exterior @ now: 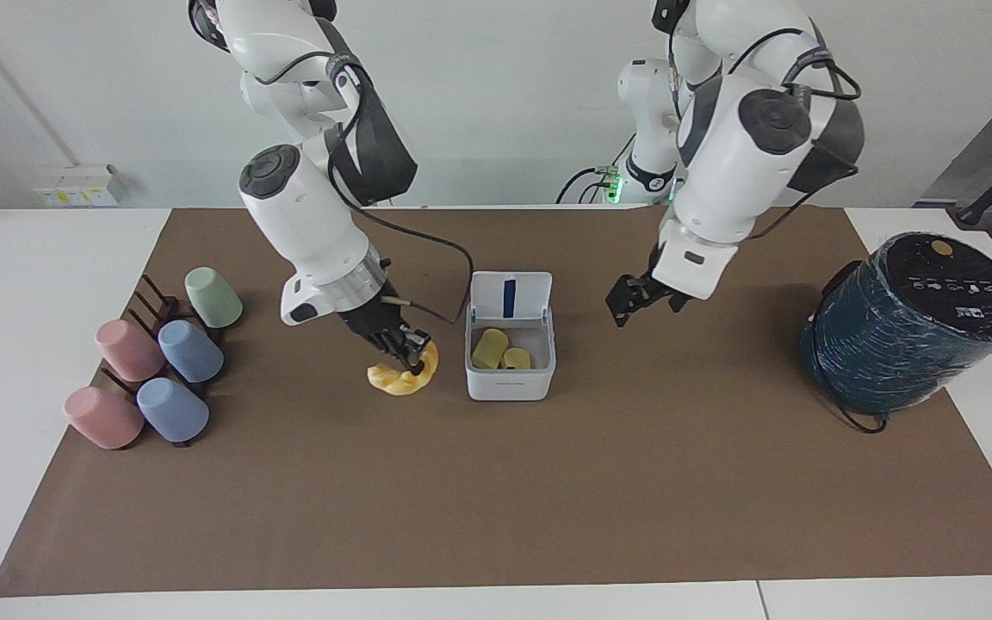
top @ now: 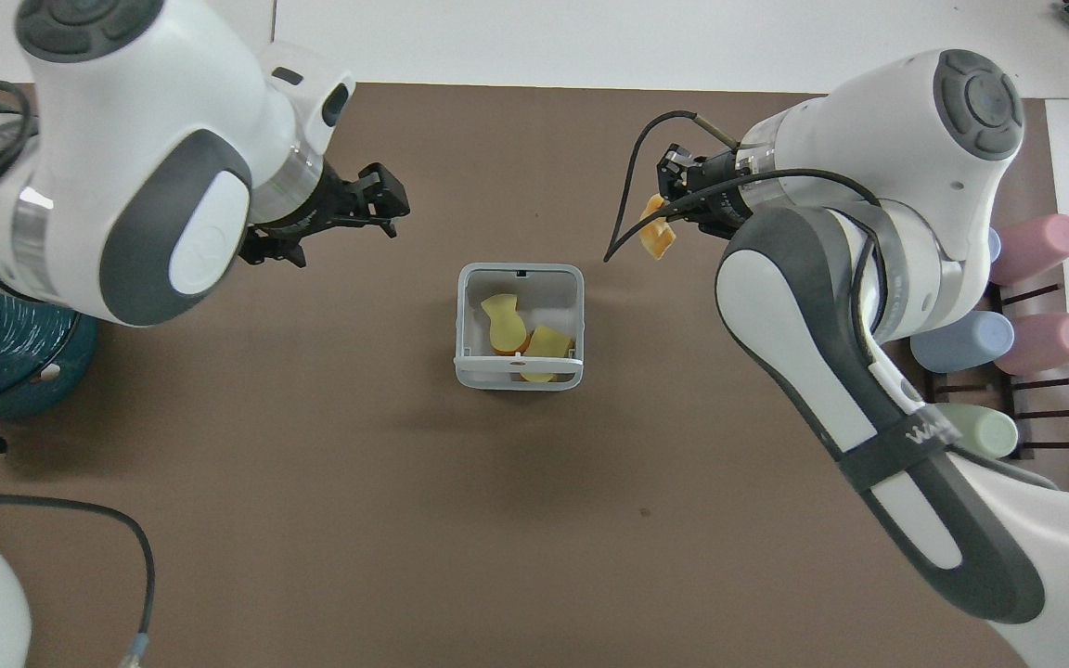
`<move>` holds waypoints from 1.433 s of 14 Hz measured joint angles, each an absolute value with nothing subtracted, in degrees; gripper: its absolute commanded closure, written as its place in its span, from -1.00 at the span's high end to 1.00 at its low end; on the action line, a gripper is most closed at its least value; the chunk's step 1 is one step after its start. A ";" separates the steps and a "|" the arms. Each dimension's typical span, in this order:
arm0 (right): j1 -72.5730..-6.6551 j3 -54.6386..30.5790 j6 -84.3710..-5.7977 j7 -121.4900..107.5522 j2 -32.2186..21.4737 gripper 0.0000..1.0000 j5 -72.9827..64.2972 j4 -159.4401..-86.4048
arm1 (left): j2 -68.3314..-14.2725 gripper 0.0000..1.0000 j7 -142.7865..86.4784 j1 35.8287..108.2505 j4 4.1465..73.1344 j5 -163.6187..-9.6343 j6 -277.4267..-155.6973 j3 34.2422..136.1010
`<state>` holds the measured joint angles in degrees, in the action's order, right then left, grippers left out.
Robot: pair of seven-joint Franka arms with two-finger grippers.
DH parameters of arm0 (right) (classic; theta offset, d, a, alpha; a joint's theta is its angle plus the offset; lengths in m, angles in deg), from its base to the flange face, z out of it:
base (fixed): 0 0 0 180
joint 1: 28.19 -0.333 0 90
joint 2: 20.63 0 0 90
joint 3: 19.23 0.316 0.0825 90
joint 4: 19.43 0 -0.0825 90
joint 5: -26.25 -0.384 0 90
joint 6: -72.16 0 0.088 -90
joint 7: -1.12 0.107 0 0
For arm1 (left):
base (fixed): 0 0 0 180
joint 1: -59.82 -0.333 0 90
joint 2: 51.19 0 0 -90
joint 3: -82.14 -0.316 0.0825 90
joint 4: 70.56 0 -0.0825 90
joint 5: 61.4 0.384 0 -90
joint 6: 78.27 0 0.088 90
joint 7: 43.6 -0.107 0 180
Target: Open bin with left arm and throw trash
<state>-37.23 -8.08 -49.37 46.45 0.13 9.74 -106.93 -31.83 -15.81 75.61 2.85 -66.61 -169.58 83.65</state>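
Pinching the golden croissant piece (exterior: 403, 377) between its closed fingertips, the right gripper (exterior: 411, 352) is holding it up in the air over the brown mat (exterior: 496, 499), just beside the bin (exterior: 509, 383) toward the right arm's end. The bin is sitting mid-mat with its lid (exterior: 511, 298) standing open and two pale yellow blocks (exterior: 500, 351) lying inside. The left gripper (exterior: 642, 297) is hanging empty with fingers spread, over the mat beside the bin toward the left arm's end
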 measured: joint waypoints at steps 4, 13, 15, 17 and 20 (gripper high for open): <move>-43.98 -7.63 -53.28 53.58 0.14 -1.00 8.34 -108.59 | -36.12 1.00 -27.55 68.85 2.20 -63.80 -162.92 83.43; -48.20 -7.67 -59.43 55.22 0.15 -0.82 8.31 -116.17 | -44.80 1.00 -31.06 67.01 2.58 -58.66 -155.03 83.32; -48.20 -7.64 -59.48 55.22 0.14 -0.09 8.31 -116.82 | -46.28 1.00 -33.93 65.47 4.84 -58.63 -156.38 83.20; -48.22 -7.56 -59.49 55.22 0.11 0.85 8.31 -117.06 | -47.62 1.00 -35.17 63.98 8.52 -58.63 -159.64 83.13; -48.22 -7.55 -59.59 55.22 -0.08 1.00 8.29 -117.05 | -49.47 1.00 -35.53 62.59 14.38 -58.74 -164.45 83.35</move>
